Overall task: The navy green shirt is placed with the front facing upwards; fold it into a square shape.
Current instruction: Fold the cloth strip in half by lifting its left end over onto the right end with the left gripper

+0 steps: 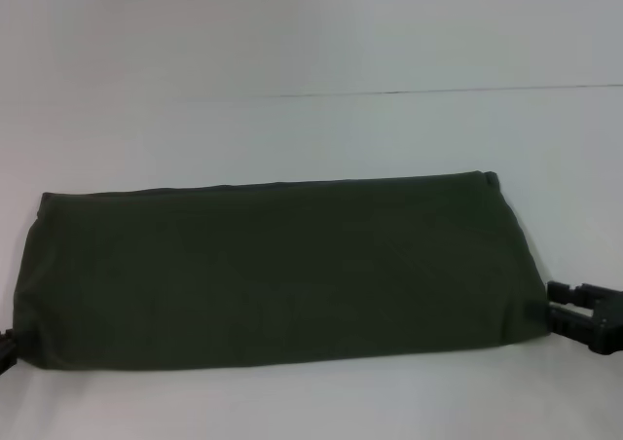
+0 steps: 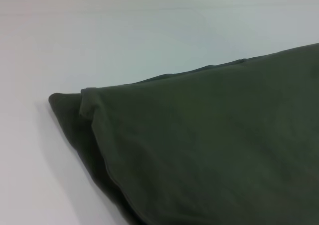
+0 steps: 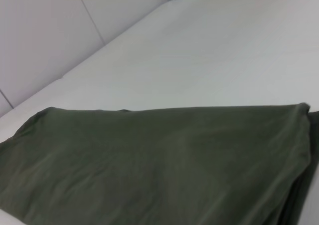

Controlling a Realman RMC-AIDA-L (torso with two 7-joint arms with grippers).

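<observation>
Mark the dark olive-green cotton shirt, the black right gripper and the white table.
dark olive-green cotton shirt [image 1: 282,270], head view, middle of the folded top layer.
black right gripper [image 1: 555,301], head view, fingertips at the shirt's edge.
white table [image 1: 311,133], head view, bare surface behind the shirt.

A lab-like test bench: bare white table [image 1: 311,51], white panelled wall [image 3: 45,36].

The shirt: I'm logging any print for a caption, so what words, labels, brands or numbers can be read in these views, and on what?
None. The dark olive-green shirt lies folded into a long band on the white table, showing only plain green cloth in all three views; no lettering or neck label shows. The right gripper at its end carries no readable marking.
</observation>
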